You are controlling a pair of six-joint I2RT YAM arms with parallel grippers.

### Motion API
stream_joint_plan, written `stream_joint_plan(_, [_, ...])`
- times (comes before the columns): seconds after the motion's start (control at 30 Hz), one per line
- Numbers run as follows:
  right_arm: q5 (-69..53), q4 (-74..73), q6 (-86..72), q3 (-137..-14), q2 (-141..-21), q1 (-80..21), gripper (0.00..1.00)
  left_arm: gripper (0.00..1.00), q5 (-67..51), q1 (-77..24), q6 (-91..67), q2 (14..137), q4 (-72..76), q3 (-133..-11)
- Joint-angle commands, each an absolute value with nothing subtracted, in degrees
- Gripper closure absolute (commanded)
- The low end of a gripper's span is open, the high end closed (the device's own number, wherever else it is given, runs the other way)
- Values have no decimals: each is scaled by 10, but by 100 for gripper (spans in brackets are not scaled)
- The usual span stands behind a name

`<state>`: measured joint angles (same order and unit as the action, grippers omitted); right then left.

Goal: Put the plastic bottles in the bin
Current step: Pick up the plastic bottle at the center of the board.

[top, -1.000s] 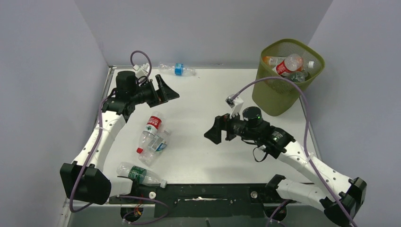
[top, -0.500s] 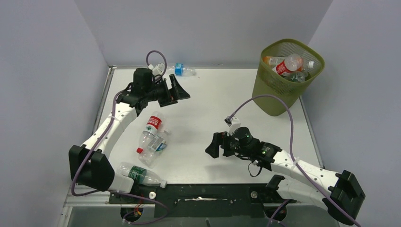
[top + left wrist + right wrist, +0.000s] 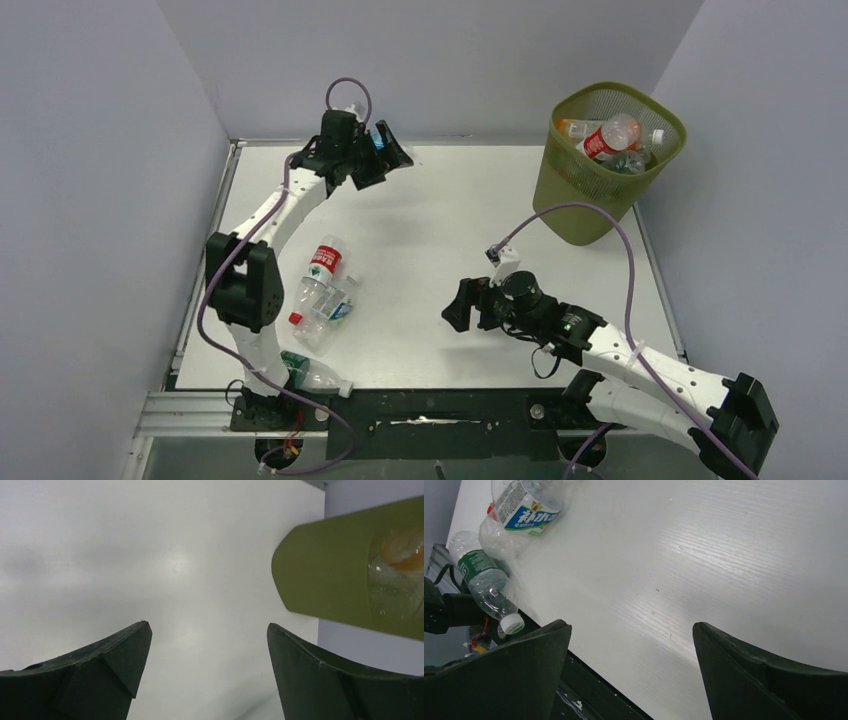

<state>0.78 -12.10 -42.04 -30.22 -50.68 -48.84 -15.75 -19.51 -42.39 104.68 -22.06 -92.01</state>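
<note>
Seen from above, the olive-green mesh bin (image 3: 575, 205) stands at the far right corner of the white tabletop (image 3: 450, 220) and already holds several bottles (image 3: 610, 135). Four more lie outside it. A blue-labelled bottle (image 3: 377, 141) rests on its side at the far edge, partly hidden by the left claw (image 3: 385, 160). A red-labelled bottle (image 3: 325, 262) and a crushed clear bottle (image 3: 325, 305) lie touching at the left. A green-labelled bottle (image 3: 305, 370) lies at the near edge by the left arm's base. The left arm stretches to the far edge, its claw wide open and empty, well above the table and not yet down at the blue-labelled bottle. The right claw (image 3: 455, 303) hovers low over the near middle, also wide open and empty, facing the left cluster. The step in hand appears to be the left arm's reach for the far bottle. The next move likely calls for setting the jaws around its body, closing, then carrying it across to the bin.
</note>
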Motion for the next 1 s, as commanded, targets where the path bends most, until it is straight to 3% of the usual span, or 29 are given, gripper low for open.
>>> stream_joint_plan(0.0, [33, -138, -390, -339, -516, -489, 2, 13, -92, -174, -453, 1135, -171, -1048])
stream_joint_plan(0.33, [18, -87, -401, -331, -558, -476, 2, 13, -56, -128, -547, 1328, -129, -1235])
stream_joint_plan(0.5, [-4, -64, -401, -337, -596, -472, 2, 13, -21, -127, -569, 1434, -213, -1395])
stream_joint_plan(0.97, [-46, -28, -387, -328, -623, -437, 2, 12, 32, -112, -702, 1427, -152, -1299])
